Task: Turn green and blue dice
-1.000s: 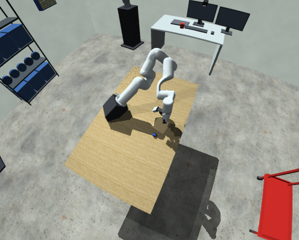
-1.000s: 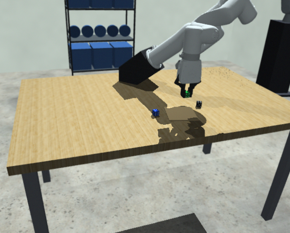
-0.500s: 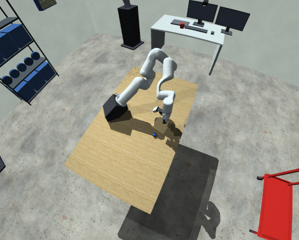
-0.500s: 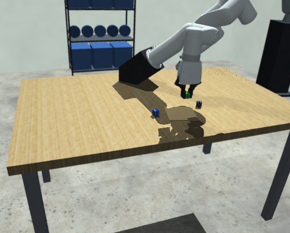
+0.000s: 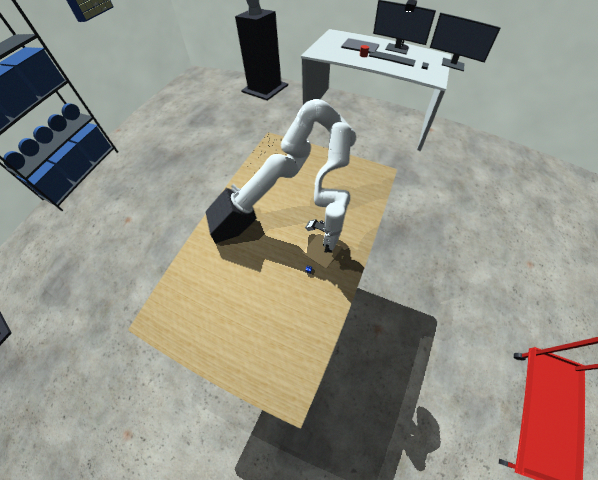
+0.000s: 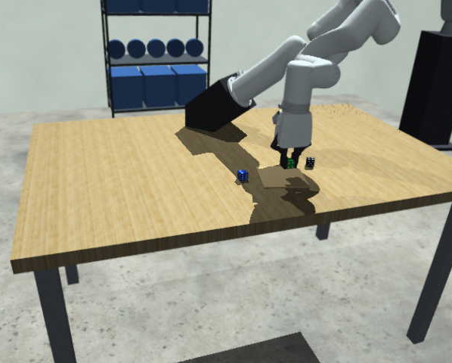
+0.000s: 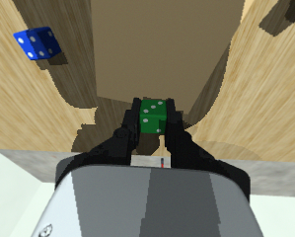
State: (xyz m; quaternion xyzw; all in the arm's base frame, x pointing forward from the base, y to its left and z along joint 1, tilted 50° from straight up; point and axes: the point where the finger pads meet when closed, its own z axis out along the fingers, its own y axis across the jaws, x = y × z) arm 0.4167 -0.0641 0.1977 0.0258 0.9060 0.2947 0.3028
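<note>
My gripper [image 5: 328, 248] [image 6: 289, 165] [image 7: 153, 109] points down, shut on the green die [image 6: 290, 162] [image 7: 153, 110]. In the wrist view the die shows a face with three pips and, below it, a face with two visible pips. The gripper holds it at the mat's back edge in the exterior view; its height is hard to tell. The brown mat [image 5: 319, 258] [image 6: 273, 181] [image 7: 162, 49] lies flat. The blue die [image 5: 308, 269] [image 6: 243, 175] [image 7: 37, 43] is on the table beside the mat. The black die [image 6: 310, 160] is on the table off the mat's other side.
The arm's black base [image 5: 229, 217] [image 6: 218, 107] stands at the table's far side. The wooden table's near edge [image 6: 159, 240] runs in front of the mat. Arm shadows cross the mat and the table around it.
</note>
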